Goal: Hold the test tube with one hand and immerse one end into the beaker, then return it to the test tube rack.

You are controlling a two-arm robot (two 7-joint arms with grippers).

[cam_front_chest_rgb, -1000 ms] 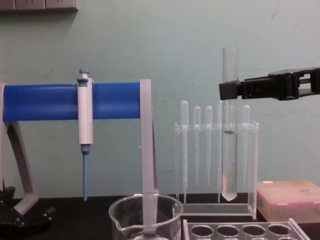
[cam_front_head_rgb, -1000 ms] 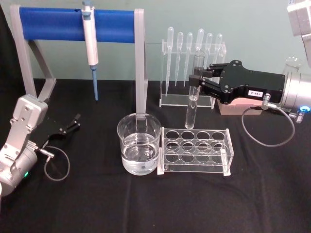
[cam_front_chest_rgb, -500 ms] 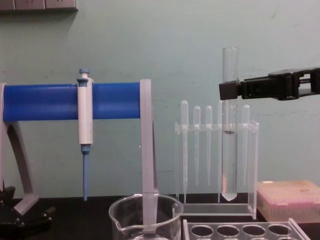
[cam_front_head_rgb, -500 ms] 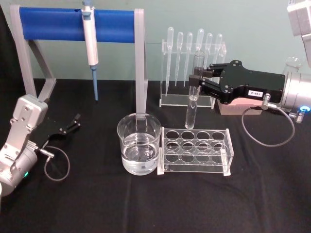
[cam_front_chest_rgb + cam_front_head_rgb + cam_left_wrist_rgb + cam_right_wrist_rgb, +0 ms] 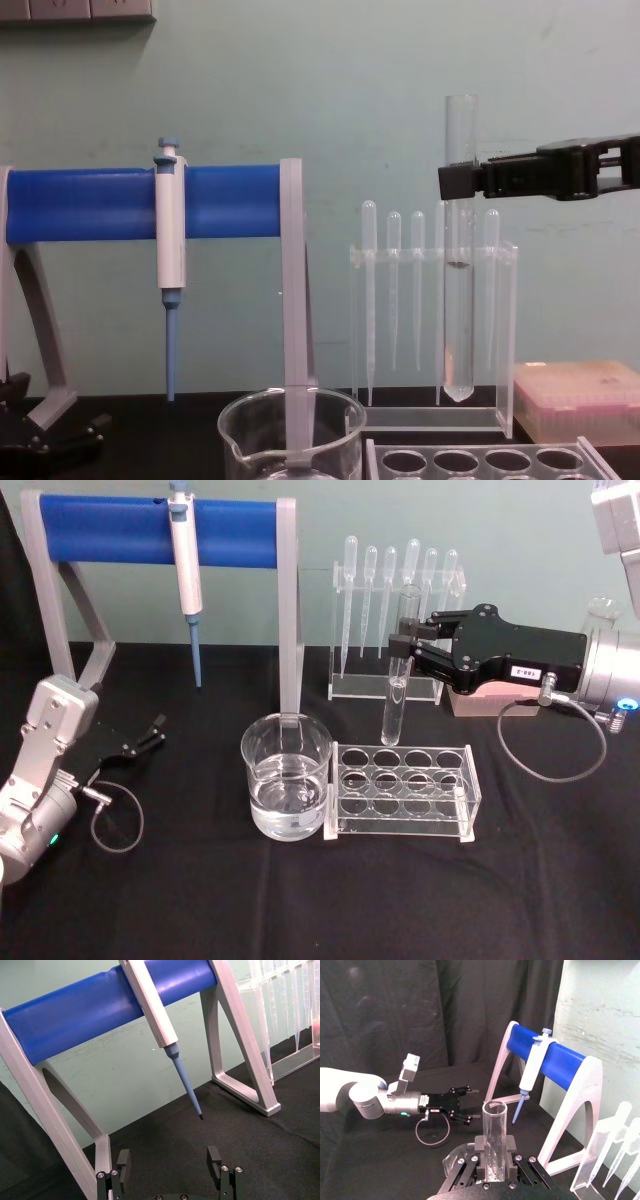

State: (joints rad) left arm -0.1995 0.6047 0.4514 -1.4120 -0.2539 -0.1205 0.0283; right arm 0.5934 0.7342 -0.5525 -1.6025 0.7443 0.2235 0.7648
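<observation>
My right gripper [image 5: 404, 648] is shut on the test tube [image 5: 398, 670], gripping it near its open rim and holding it upright above the back row of the clear tube rack [image 5: 402, 790]. From the chest view the test tube [image 5: 459, 250] hangs with its round bottom clear of the rack, with the right gripper [image 5: 460, 180] high on it. The right wrist view has the test tube [image 5: 494, 1132] between the fingers of the right gripper [image 5: 494, 1152]. The beaker [image 5: 287, 788], part filled with clear liquid, stands to the left of the rack; the beaker [image 5: 290, 432] rim is low in the chest view. My left gripper [image 5: 150, 732] is held open above the table at the far left.
A blue bar stand [image 5: 150, 532] with a blue-tipped white pipette [image 5: 186, 575] stands at the back left. A clear stand of frosted pipettes [image 5: 398, 620] is behind the tube. A pink box [image 5: 575, 400] sits at the right. Black cloth covers the table.
</observation>
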